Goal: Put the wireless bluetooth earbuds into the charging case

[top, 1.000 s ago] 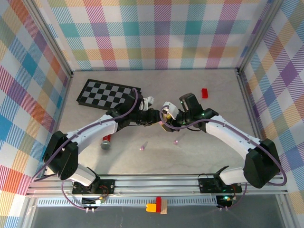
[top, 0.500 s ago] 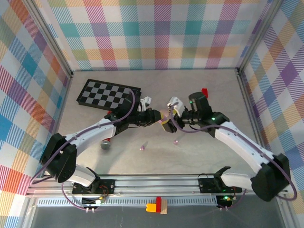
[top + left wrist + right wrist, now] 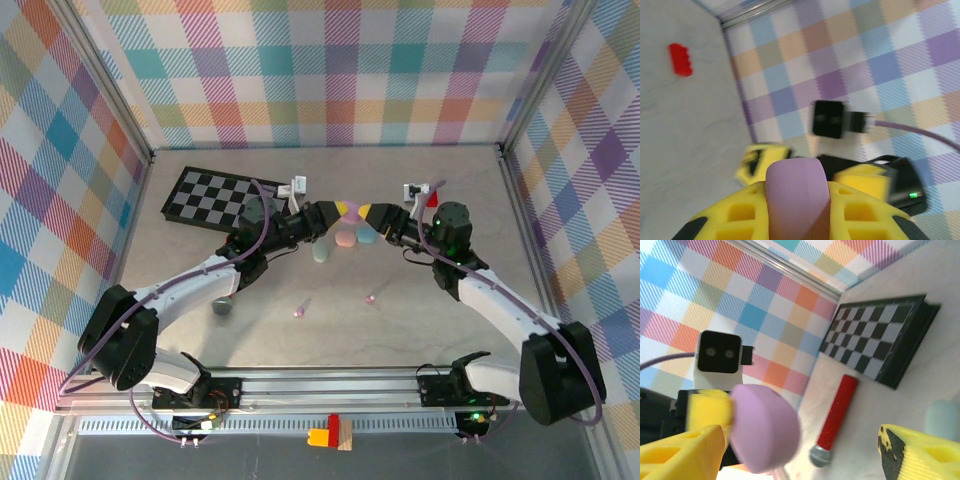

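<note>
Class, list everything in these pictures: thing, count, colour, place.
checkerboard: one, black-white, far left.
red block: one, far right.
tool: one, red handle, silver tip, by left arm.
pale green case: one, table centre.
pink case: one, table centre.
blue case: one, table centre.
purple case: one, in left gripper.
earbuds: two, pinkish, near-centre table.
small blocks: one cluster, red-yellow, front rail.
left gripper: one, yellow pads, shut on purple case.
right gripper: one, yellow pads, open.

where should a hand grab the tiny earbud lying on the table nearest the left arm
Come straight down from above: the earbud lies flat and alone on the table. Pinch across its rounder head, not the thin stem, which seems to point toward the far right in the top view. The right hand is open; the left hand is shut on a purple case.
</note>
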You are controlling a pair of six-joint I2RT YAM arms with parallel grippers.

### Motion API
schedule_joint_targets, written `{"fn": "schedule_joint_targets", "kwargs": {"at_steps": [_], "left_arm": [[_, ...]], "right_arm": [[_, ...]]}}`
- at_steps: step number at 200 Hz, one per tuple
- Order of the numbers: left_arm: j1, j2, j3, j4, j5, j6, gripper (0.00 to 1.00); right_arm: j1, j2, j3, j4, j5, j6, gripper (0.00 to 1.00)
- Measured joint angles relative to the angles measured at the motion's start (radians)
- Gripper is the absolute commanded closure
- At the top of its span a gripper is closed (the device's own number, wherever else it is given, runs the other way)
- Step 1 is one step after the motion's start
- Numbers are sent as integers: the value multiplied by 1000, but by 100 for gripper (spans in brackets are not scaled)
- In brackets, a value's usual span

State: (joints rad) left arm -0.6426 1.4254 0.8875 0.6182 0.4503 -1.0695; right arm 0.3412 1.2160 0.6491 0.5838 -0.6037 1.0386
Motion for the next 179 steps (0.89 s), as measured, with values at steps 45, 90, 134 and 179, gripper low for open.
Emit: {"fn": "schedule_joint_targets", "kwargs": {"at_steps": [45,90,134,179], "left_arm": [[-1,58,-1,158,2,-82,90],[-3,68,-5,190,2,-101,90],[-3,58,-9,197,5,-101,89],[-5,47,-18,224,14,-57,39]], "right_arm": [[26,93,-16,310,-47,282,35],[32,183,-18,517,-71,429,62],[32,136,-18,472,-71,419,87],[32,79,0,366,-82,361,91]]}}
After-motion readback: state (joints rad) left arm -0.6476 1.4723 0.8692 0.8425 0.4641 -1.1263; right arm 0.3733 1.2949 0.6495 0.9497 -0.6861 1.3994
